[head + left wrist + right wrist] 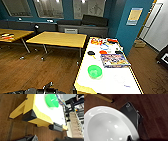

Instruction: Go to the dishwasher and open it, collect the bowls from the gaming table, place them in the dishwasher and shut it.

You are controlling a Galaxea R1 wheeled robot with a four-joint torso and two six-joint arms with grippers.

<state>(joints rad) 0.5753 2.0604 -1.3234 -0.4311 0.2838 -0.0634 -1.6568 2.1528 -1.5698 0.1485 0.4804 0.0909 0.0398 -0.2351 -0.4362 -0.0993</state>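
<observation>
I'm looking into an office break or common room. Teal walls (pixel 130 35) carry a framed notice (pixel 134 16), and interior glass windows (pixel 48 8) run along the far side above a dark low counter (pixel 82 28). Yellow wooden tables (pixel 58 39) on metal legs stand on a brown wood-look floor (pixel 37 70). A long white-topped table (pixel 112 80) holds a colourful game box (pixel 115 60) and scattered small items.

Soft, blurry views – ceiling lights glare on the white bowl (pixel 107 126)
</observation>
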